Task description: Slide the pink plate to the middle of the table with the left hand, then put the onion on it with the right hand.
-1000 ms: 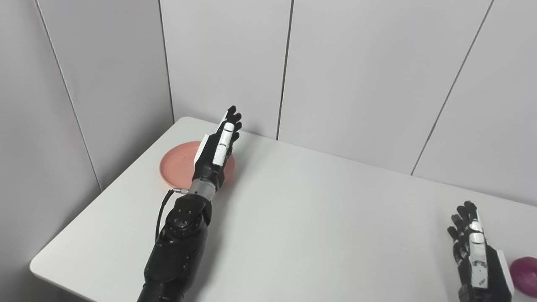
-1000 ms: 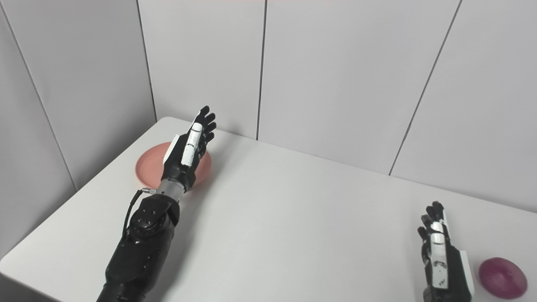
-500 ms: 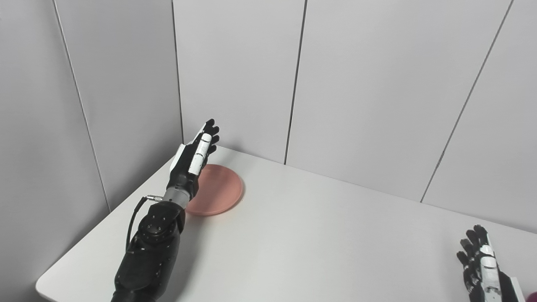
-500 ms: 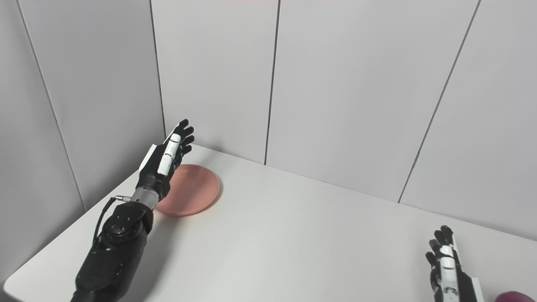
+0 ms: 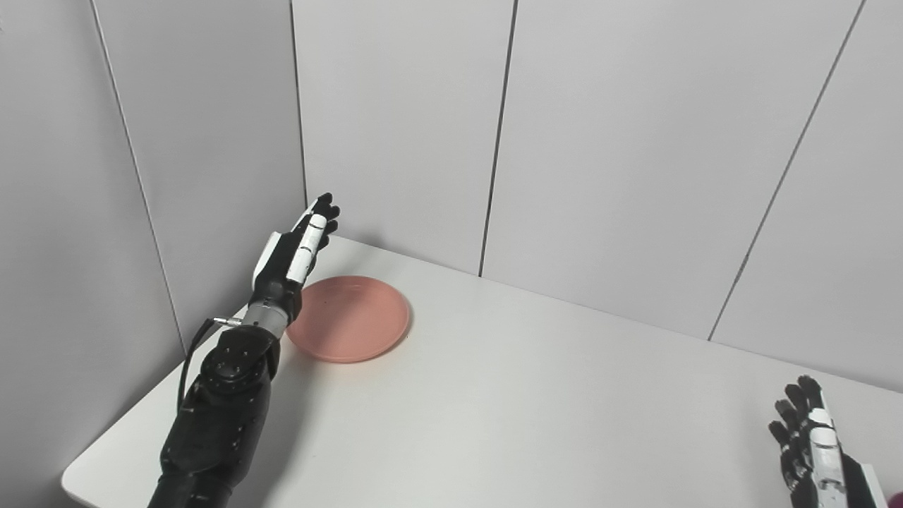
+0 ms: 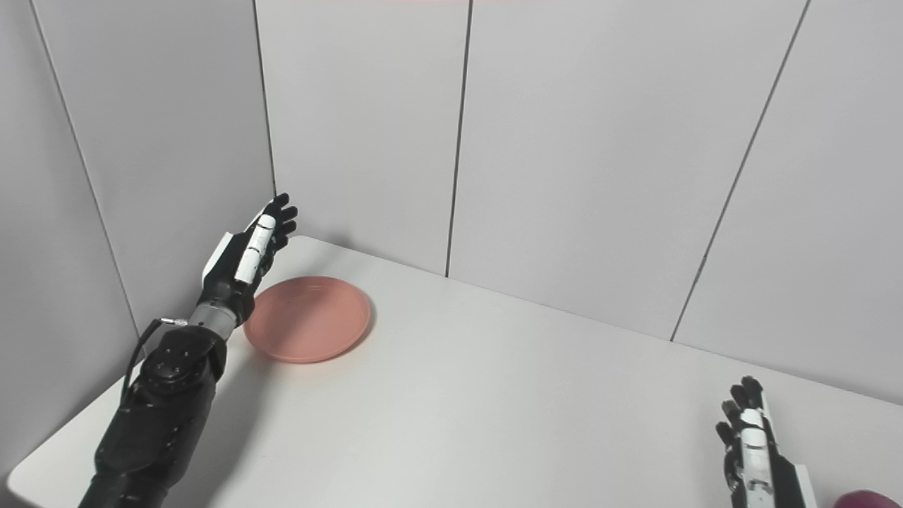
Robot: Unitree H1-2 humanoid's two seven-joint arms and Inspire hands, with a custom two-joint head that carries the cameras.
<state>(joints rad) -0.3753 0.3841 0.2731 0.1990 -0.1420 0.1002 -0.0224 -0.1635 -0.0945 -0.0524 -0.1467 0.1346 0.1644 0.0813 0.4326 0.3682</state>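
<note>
White table [image 5: 494, 395], pink plate [image 5: 353, 319] far left; left hand [image 5: 293, 250] beside it, right hand [image 6: 755, 458] near onion [image 6: 864, 498], fingers spread, empty.

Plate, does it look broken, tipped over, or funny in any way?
No, nothing stands out. The plate lies flat and whole near the table's far left corner, with nothing on it. The left hand is beside it, open.
</note>
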